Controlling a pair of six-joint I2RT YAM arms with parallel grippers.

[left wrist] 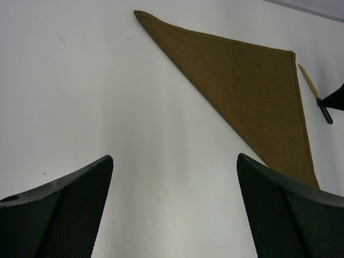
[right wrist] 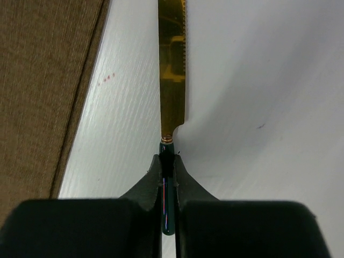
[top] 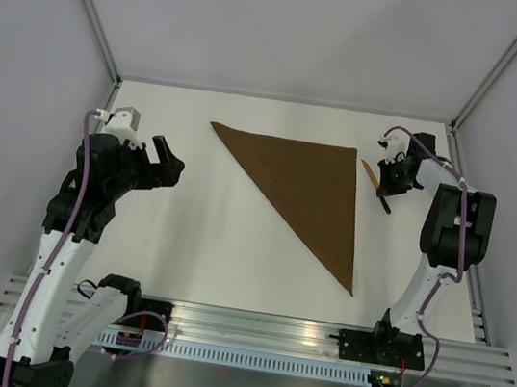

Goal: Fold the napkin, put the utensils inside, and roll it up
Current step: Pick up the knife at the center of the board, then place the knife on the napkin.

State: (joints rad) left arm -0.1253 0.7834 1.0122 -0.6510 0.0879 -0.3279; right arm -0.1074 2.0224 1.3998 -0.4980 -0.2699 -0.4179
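Brown napkin (top: 307,196) flat on the white desk (top: 185,231), folded into a triangle: one straight edge along the far side, another running down the right, the long diagonal slanting from the far-left corner to a sharp point at the near right. Surface smooth, no wrinkles to speak of.

Just right of the napkin's far-right corner, the knife (top: 370,169) – orange-yellow blade aimed toward the far left, black handle toward the near right. Apart from the cloth, with a narrow strip of bare desk between blade and hem.

Right gripper (right wrist: 167,167) clamped on the knife's handle: fingers (right wrist: 148,185) pressed together with only the thin dark handle between them, gripped close to where it meets the blade. Seen from the right wrist, blade sticking straight out ahead, serrated edge to the right, napkin edge off to the left. Cannot tell whether the blade tip rests on the desk or hangs just above it.

Left gripper (top: 168,162) over bare desk on the left side – spread wide apart, holding nothing, pointed toward the napkin yet well apart from its far-left corner.
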